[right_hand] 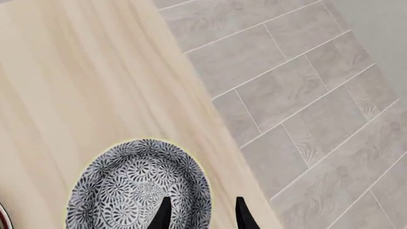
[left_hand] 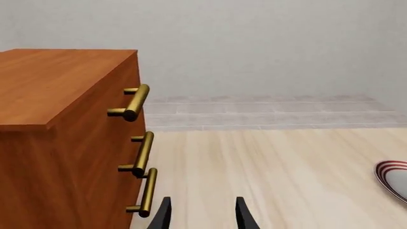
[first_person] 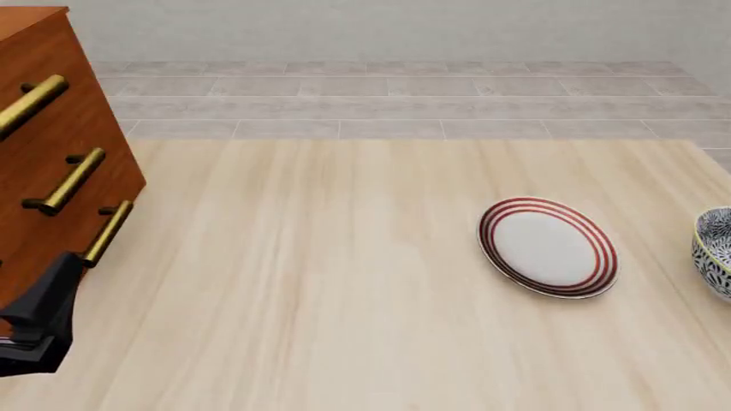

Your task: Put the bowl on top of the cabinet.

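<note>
Bowl (right_hand: pixel 138 188) sits upright at the right edge of the surface (first_person: pixel 342 282), mouth facing up, well apart from the cabinet (first_person: pixel 46 145) on the far left. Being round, it has no long axis. The right claw (right_hand: pixel 202 212) hangs open over its rim; a thin rim grip could slip, or push the bowl off the nearby edge. The left claw (left_hand: pixel 202 214) is open and empty beside the cabinet.

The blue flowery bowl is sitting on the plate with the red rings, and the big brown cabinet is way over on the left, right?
Not quite. The bowl is not on the plate; it sits on the table beside the plate, at the right edge, with bare wood between them. The front view shows this. The cabinet is indeed far over on the left.
</note>
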Controlling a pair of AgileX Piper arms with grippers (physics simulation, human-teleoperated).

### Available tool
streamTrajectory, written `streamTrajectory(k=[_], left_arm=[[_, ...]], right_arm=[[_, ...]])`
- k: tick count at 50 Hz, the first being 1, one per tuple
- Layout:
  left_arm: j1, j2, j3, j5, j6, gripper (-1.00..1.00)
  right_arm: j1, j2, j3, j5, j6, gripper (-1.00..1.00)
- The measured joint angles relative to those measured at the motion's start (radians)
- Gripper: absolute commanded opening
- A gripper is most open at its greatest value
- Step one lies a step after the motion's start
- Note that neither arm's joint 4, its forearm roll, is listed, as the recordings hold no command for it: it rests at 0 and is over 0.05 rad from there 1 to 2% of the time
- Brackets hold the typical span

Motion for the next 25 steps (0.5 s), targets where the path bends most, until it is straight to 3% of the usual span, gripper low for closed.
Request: streamTrajectory(k=[25], left_arm=[[0.001, -0.016, -0.001, 0.017, 0.001, 1.00]], right_arm=[[-0.019, 0.141, -0.007, -0.054, 0.001, 1.00]])
